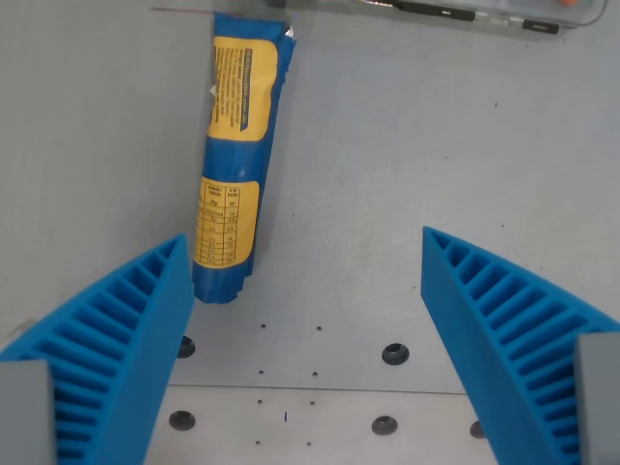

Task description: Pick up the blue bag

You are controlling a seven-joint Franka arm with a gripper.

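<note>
A grey table surface (pixel 407 145) fills most of the wrist view; it is matte and slightly speckled. Along the lower part a paler plate (pixel 320 426) is seen, with a straight edge running across the view; several dark round holes (pixel 394 354) are set in this area, and some small dark dots are spread between them. At the top edge, toward the wrist view's right, a clear flat object (pixel 465 12) with dark parts is partly seen; it is cut by the frame, so what it is cannot be told; a small orange spot (pixel 570 3) is visible at its far right end. A thin dark line (pixel 184 10) is drawn near the top left.
</note>
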